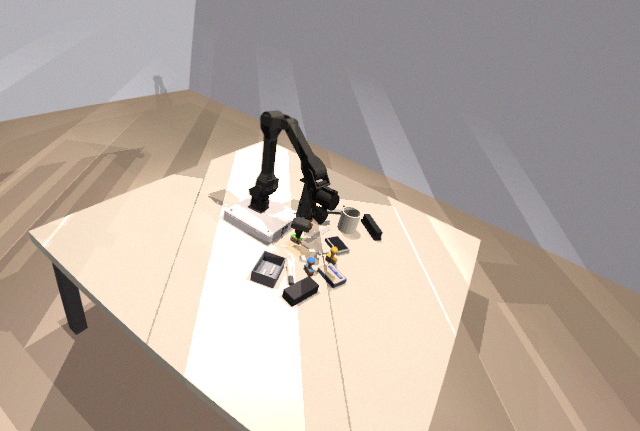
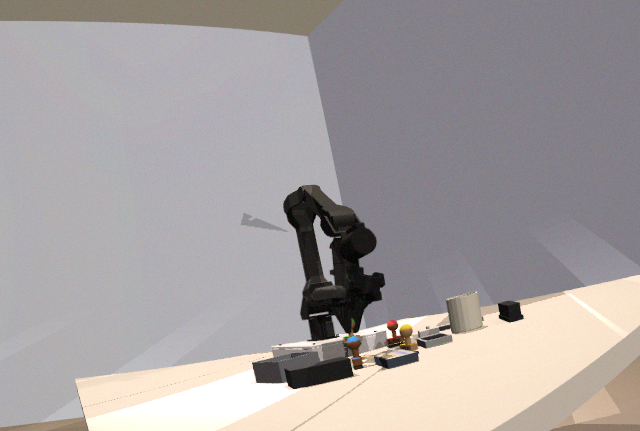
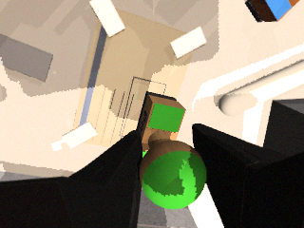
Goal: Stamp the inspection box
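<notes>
My gripper [image 1: 297, 235] [image 2: 352, 331] [image 3: 166, 135] points down, shut on the green-topped stamp [image 1: 296, 239] [image 3: 173, 178], gripping its round knob. The stamp's brown block with a green top patch is low over the tan card [image 3: 142, 40], covering the lower part of the outlined box [image 3: 149, 81]. Whether it touches the card cannot be told. The box's upper part shows no print; the rest is hidden. White pieces lie at the card's corners. The black ink pad [image 1: 337, 243] [image 2: 435, 339] lies in an open case, away from the stamp.
Blue [image 1: 310, 261] [image 2: 353, 346], yellow [image 1: 333, 253] [image 2: 406, 334] and red [image 2: 392, 329] stamps stand nearby. A mug [image 1: 349, 220] [image 2: 464, 312], grey tray [image 1: 254, 275], black block [image 1: 300, 291] [image 2: 319, 372], navy case [image 2: 397, 359] and white rod [image 1: 290, 268] [image 3: 233, 104] surround the area.
</notes>
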`<state>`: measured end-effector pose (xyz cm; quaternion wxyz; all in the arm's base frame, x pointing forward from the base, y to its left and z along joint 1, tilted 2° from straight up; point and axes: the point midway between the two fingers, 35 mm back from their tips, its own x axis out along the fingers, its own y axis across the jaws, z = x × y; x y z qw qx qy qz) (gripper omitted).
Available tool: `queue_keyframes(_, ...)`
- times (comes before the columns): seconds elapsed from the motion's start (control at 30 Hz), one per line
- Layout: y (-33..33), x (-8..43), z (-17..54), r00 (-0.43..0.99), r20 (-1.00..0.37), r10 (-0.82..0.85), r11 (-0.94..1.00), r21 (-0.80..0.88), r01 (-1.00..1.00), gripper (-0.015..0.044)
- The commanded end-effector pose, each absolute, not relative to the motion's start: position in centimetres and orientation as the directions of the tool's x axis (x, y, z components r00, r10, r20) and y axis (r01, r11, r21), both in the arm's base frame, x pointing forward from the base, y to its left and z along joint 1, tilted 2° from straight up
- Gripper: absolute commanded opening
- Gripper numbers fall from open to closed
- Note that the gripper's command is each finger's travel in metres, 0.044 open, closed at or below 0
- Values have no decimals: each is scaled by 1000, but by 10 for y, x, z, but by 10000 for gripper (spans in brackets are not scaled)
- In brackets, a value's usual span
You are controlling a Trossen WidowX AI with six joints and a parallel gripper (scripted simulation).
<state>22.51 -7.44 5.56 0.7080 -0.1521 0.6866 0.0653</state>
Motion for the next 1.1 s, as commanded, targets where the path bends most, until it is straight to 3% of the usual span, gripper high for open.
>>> queue_keyframes(0.0,-74,224,52,47,-992,-114,944,-123,-306,0)
queue_keyframes(1.07,-73,223,31,50,-992,-112,944,-122,-307,0)
